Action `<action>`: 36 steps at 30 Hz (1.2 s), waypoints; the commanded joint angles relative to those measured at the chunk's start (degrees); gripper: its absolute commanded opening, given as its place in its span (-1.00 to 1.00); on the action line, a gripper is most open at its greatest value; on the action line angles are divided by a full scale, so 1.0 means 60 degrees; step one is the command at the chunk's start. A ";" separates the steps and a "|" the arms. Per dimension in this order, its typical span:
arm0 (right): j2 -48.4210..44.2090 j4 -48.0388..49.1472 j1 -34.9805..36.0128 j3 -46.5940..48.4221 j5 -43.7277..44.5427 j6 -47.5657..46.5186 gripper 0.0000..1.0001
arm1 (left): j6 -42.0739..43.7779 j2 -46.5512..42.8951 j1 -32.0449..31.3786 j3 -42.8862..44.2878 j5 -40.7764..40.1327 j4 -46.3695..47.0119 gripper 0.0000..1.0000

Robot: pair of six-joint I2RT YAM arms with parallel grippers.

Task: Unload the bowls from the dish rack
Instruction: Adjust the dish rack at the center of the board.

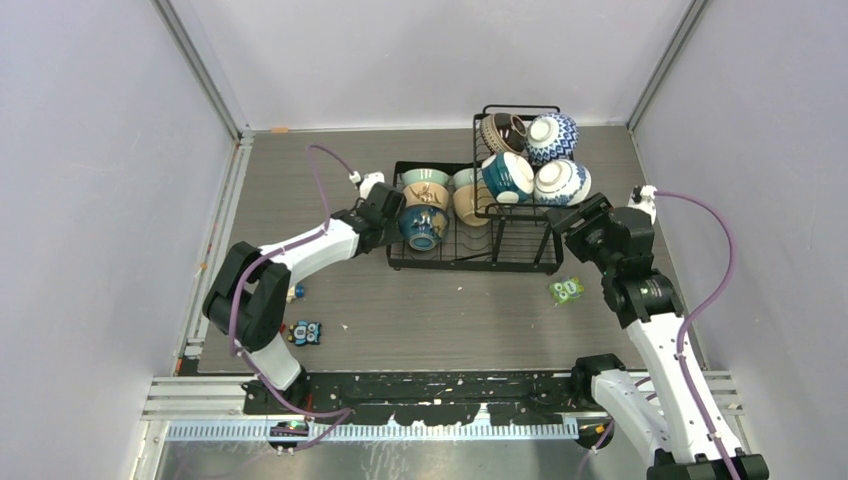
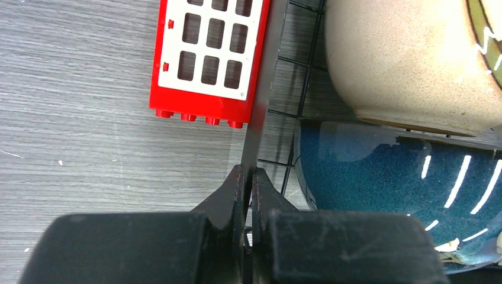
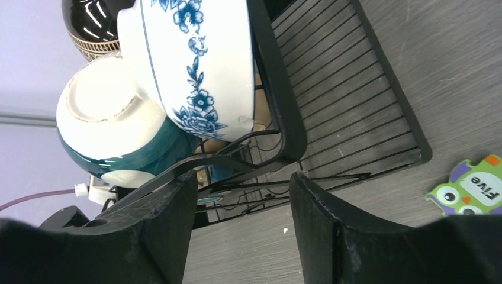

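Note:
The black wire dish rack (image 1: 520, 252) stands mid-table. Its flat tray holds a pale green bowl (image 1: 424, 176), a tan bowl (image 1: 425, 195), a dark blue bowl (image 1: 420, 227) and a cream bowl (image 1: 468, 205). Its basket holds a brown bowl (image 1: 502, 131), a blue-and-white patterned bowl (image 1: 553, 136), a teal-and-white bowl (image 1: 507, 177) and a blue floral bowl (image 1: 562, 182). My left gripper (image 2: 248, 173) is shut on the rack's left rim (image 2: 260, 89), beside the dark blue bowl (image 2: 379, 177) and tan bowl (image 2: 402, 59). My right gripper (image 3: 243, 186) is open and empty, just right of the basket below the floral bowl (image 3: 201, 59).
A red block with white squares (image 2: 207, 56) lies on the table against the rack's left edge. A green owl piece marked "Five" (image 1: 566, 290) lies in front of the rack's right end. Small toy blocks (image 1: 305, 332) lie near the left arm.

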 commanded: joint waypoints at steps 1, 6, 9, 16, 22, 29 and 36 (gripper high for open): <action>0.0425 0.2076 -0.0077 0.0090 -0.0520 0.0355 0.23 | -0.0319 -0.0151 0.0357 -0.0390 -0.1124 -0.1383 -1.00; 0.0771 0.2494 -0.0082 0.0057 -0.0830 0.0422 0.10 | -0.0389 -0.0053 0.0437 -0.0387 -0.1132 -0.1376 -0.99; 0.1045 0.2758 -0.0081 0.0045 -0.0982 0.0516 0.09 | -0.0396 -0.0020 0.0545 -0.0375 -0.1127 -0.1349 -0.99; 0.1770 0.3269 -0.0075 0.0115 -0.1300 0.0640 0.08 | -0.0289 0.0201 0.1048 -0.0212 -0.0936 -0.1280 -0.99; 0.1876 0.2947 -0.0069 0.0445 -0.1408 0.0352 0.19 | -0.0104 0.0503 0.1223 0.0279 -0.0931 -0.1360 -1.00; 0.1187 0.1011 -0.0055 0.1262 -0.1093 -0.0637 0.68 | -0.0003 0.0398 0.1240 0.0617 -0.0400 -0.1448 -0.81; 0.0088 -0.1300 0.0204 0.2378 -0.0379 -0.1777 0.85 | 0.0046 -0.0481 0.1233 0.0643 0.0412 -0.1629 -0.06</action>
